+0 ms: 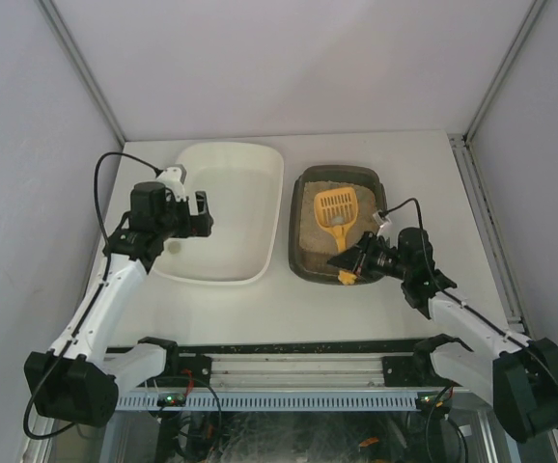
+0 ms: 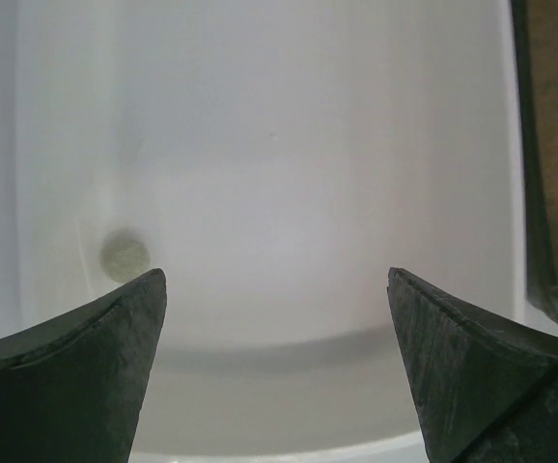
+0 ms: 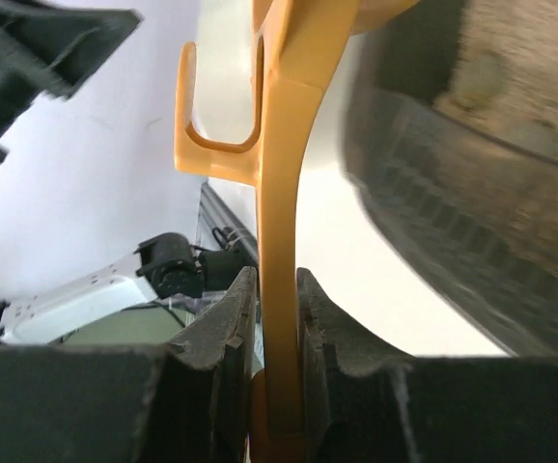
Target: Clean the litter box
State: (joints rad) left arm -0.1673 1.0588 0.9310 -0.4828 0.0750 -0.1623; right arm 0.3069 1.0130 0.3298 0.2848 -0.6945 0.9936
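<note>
Lying on the right half of the table (image 1: 289,309), the litter box (image 1: 296,231) is seen whole only from the top camera. It sits just beside a larger white tub (image 1: 223,214) on its left. Pale sandy litter (image 1: 309,236) is held in it, and a yellow slotted scoop (image 1: 337,207) is laid over the litter with its head toward the far side. The right gripper (image 1: 347,264) is placed at the box's near rim, but its hold is hard to judge from above. That is settled in the right wrist view, where the scoop's handle is clamped edge-on between the two dark fingers (image 3: 223,357), which are closed tight on it. The scoop's head is cut off at the top of that view, and the box's rim is blurred at the right. The left gripper (image 1: 200,214) is held over the tub's left side, and in the left wrist view its jaws are shown spread wide with nothing between them. There is a small round greyish pellet (image 2: 125,256) made out on the tub's floor; what it is cannot be told. A dark sliver of the litter box is caught at that view's right edge. A small greyish lump can be made out in the scoop's head.
</note>
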